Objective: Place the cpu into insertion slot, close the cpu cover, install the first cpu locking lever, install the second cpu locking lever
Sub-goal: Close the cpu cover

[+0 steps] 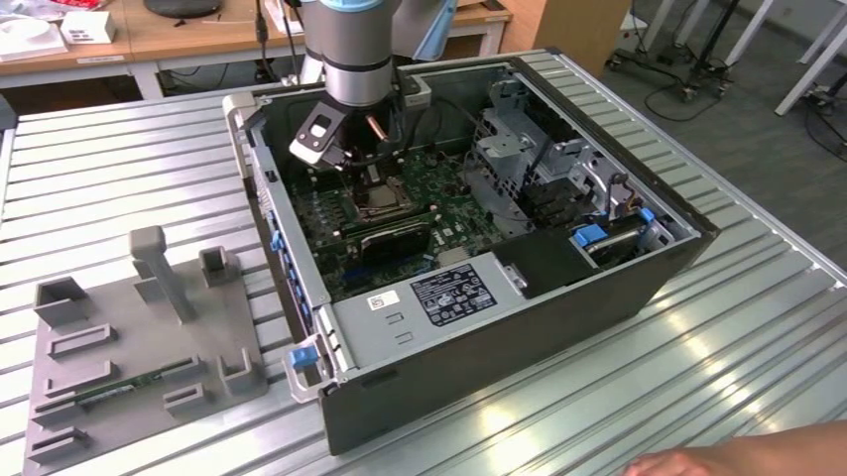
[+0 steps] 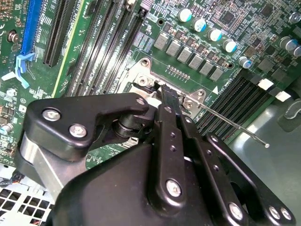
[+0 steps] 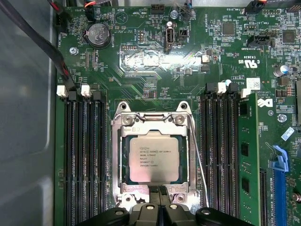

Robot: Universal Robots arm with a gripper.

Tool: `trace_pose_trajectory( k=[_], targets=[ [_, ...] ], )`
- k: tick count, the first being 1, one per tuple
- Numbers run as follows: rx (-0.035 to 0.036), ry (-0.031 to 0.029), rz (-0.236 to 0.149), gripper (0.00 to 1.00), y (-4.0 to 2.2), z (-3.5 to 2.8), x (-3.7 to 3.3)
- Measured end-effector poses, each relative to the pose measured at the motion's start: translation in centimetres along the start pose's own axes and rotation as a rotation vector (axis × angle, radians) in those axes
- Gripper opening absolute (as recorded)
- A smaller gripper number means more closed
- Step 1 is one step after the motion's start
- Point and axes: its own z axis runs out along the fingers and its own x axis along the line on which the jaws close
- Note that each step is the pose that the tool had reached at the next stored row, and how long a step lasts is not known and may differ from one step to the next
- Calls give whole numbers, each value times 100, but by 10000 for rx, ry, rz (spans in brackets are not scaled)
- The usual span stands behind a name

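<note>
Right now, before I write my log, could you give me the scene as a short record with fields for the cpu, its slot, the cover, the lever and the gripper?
cpu: lies flat in the insertion slot, silvery top up
cpu cover: down over the slot, framing the cpu
locking lever: thin wire rod along one side of the cover; whether it is latched cannot be told
gripper: shut, tips at the cover's edge, holding nothing
memory slots: long rows flanking the slot
</note>
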Motion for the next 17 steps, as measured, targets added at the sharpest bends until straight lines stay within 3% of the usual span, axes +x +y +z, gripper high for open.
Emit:
trace_pose_trajectory(
  k=[7,17],
  targets=[
    [-1,1,0,10,0,-4,0],
    [0,-1,0,10,4,-107,0]
  ],
)
